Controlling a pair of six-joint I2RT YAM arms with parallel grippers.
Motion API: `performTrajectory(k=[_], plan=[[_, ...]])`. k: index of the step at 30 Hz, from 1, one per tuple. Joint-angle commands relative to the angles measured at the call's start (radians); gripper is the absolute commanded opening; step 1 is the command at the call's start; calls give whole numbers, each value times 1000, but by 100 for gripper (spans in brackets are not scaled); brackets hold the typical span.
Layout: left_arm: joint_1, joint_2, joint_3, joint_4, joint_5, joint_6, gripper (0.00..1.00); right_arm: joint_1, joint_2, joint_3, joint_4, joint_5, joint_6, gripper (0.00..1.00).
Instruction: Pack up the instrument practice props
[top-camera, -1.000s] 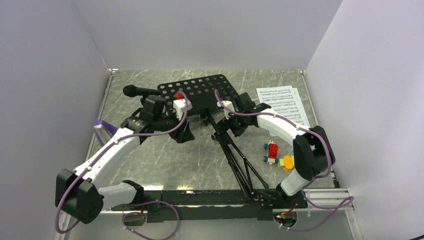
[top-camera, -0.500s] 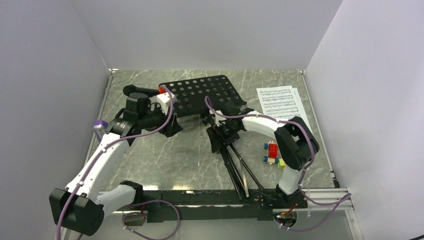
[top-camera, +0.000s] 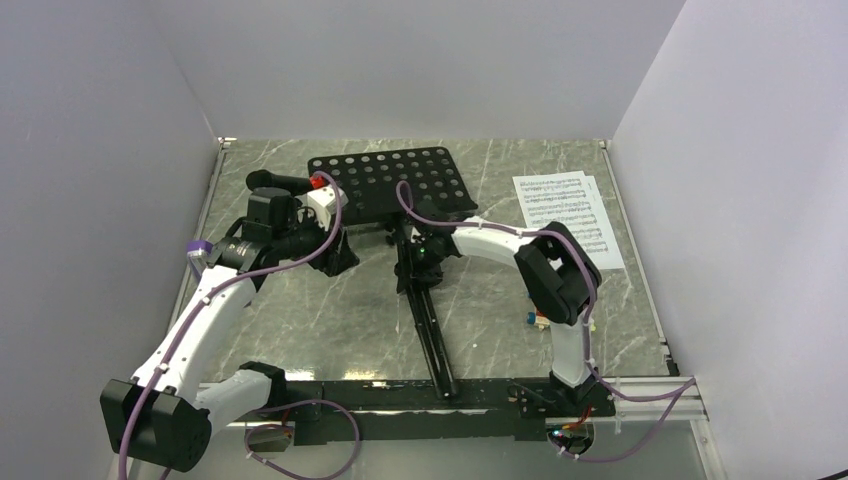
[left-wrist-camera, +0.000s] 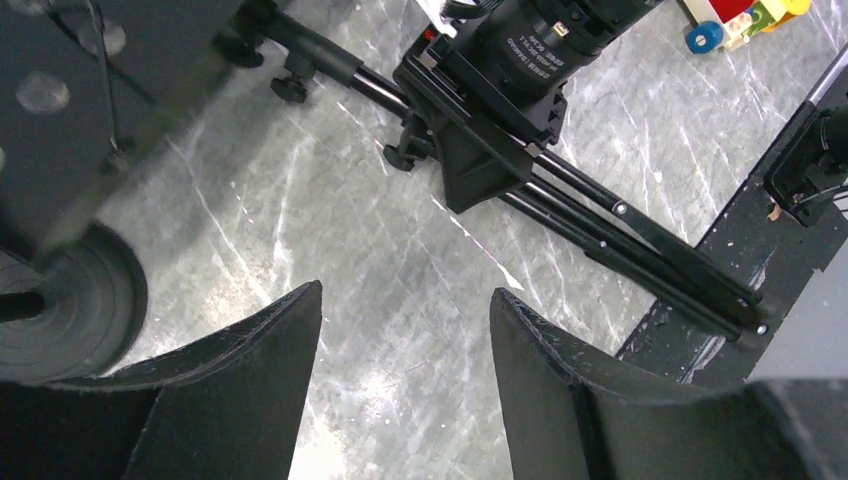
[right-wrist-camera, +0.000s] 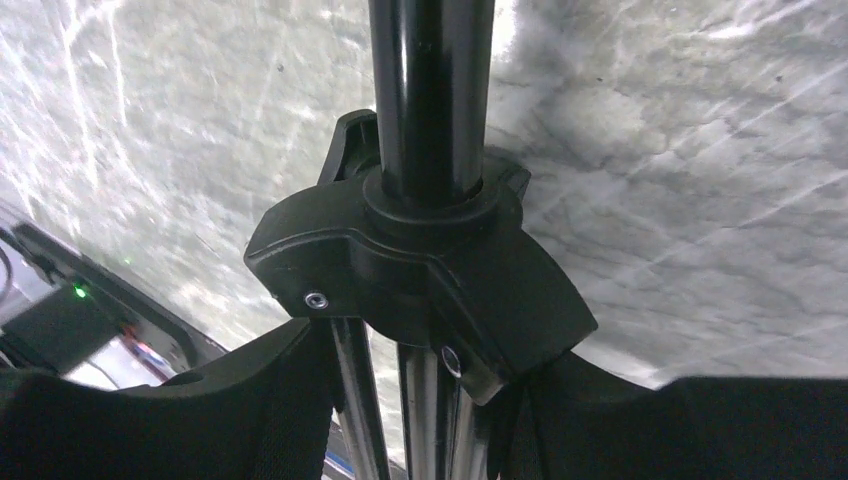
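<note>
The right gripper (right-wrist-camera: 430, 370) is clamping its fingers (right-wrist-camera: 230, 410) round the folded legs of the black tripod music stand (top-camera: 385, 182), just below the leg collar (right-wrist-camera: 420, 270). Its jaws are standing partly closed, with the bundle of tubes filling the gap. The stand is lying flat on the marble table (top-camera: 300, 320) (its perforated desk pointing away from the arm bases), with the desk beyond this gripper and the leg tips trailing behind it. The left gripper (left-wrist-camera: 405, 300) is hovering over bare table, its jaws gaping and holding nothing. The microphone stand (left-wrist-camera: 70, 300) is sitting with its round base just beside one finger. The white sheet-music pages (top-camera: 565, 205) are lying well apart from both grippers, past the right arm's elbow. The purple metronome (top-camera: 200, 250) is peeking out near the left wrist, on its outer side.
</note>
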Motion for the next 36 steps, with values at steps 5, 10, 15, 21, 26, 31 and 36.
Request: performTrajectory(k=[5, 10, 15, 21, 26, 31, 36], plan=[[5, -18, 34, -42, 41, -4, 67, 22, -1, -50, -131, 205, 347, 0], [5, -2, 35, -27, 58, -17, 67, -5, -19, -81, -92, 232, 315, 0], [5, 32, 32, 9, 73, -45, 67, -52, 53, -23, -33, 241, 211, 0], [4, 50, 61, 1, 85, -41, 66, -80, 101, -16, 32, 208, 158, 9], [6, 39, 65, -15, 74, -28, 67, -88, 45, -55, 115, 104, 136, 94], [6, 16, 74, -36, 79, 13, 91, -104, -111, -56, 28, 132, -76, 100], [6, 0, 102, -30, 69, 59, 99, -224, -272, -21, -118, 110, -269, 100]])
